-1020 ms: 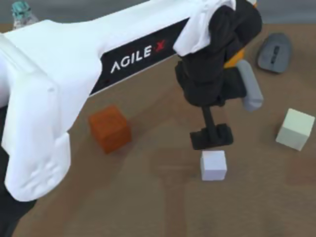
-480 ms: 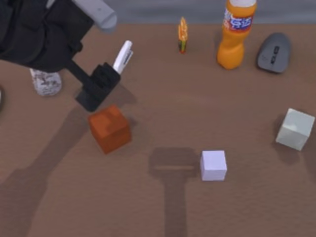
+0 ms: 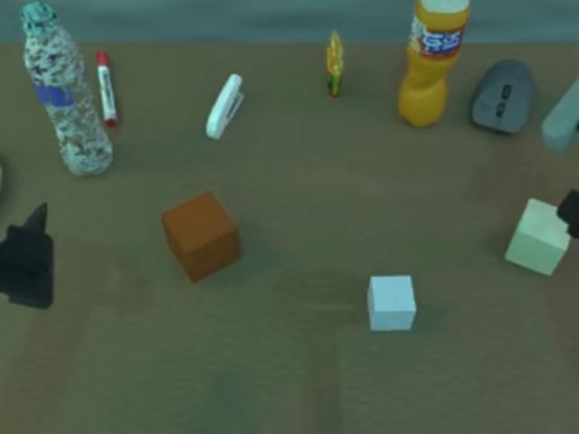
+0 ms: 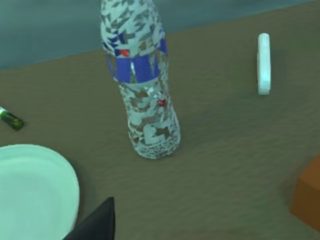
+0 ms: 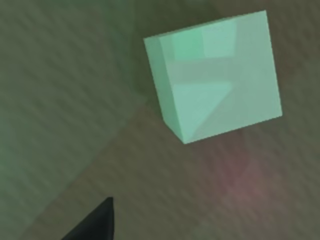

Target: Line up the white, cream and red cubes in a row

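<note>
Red cube (image 3: 201,235) sits left of centre on the tabletop (image 3: 298,380), turned askew; cream cube (image 3: 540,237) far right; white cube (image 3: 392,303) between them and nearer the front edge. All three well apart, no row yet.

Right gripper (image 3: 570,212) is at the right edge, touching or just over the cream cube's far corner; jaw spread can't be told. Left gripper (image 3: 25,262) is parked at the left edge, spread also not readable.

Risks, as I judge them: the right gripper is coming in near a corner, so an off-centre pinch could twist or shove the cream cube off the edge. The red cube's skew may spoil alignment if moved without squaring.

Top view alone shows all three cubes and the clutter: speckled bottle (image 3: 68,95), orange bottle (image 3: 432,63), mouse (image 3: 503,95), white clip (image 3: 224,107). Right wrist view gives the cream cube (image 5: 215,75) close, one dark fingertip (image 5: 92,222) apart from it. Left wrist view adds a white plate (image 4: 35,192), probably just outside the top view.
</note>
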Robot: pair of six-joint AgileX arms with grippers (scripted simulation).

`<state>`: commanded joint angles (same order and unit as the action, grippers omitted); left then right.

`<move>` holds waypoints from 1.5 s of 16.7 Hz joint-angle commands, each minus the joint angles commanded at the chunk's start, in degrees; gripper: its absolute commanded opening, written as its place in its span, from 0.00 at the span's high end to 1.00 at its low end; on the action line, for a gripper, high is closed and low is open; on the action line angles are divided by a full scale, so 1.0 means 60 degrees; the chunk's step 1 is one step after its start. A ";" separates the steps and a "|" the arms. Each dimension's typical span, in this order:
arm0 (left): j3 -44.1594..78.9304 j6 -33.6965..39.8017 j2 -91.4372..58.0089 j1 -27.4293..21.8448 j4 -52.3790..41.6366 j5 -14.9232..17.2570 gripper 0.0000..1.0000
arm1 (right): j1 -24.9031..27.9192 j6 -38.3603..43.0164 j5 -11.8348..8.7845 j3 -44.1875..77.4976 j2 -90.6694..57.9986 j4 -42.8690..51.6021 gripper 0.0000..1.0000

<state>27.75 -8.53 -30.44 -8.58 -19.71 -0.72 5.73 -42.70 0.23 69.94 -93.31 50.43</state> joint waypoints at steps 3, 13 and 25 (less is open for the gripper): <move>-0.2167 0.0642 0.2289 0.0772 0.1454 0.0030 0.00 | 0.0131 -0.0917 -0.0006 0.1547 -0.1849 0.1035 0.00; -0.4625 0.1422 0.5073 0.1622 0.3285 0.0121 0.00 | 0.0284 -0.2013 -0.0022 0.3512 -0.4043 0.2168 0.00; -0.4625 0.1422 0.5073 0.1622 0.3285 0.0121 0.00 | 0.0297 -0.1982 -0.0012 0.1875 -0.5196 -0.0648 0.00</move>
<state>0.00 0.00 0.00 1.15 0.00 0.00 7.51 -54.59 0.16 81.20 -124.49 46.55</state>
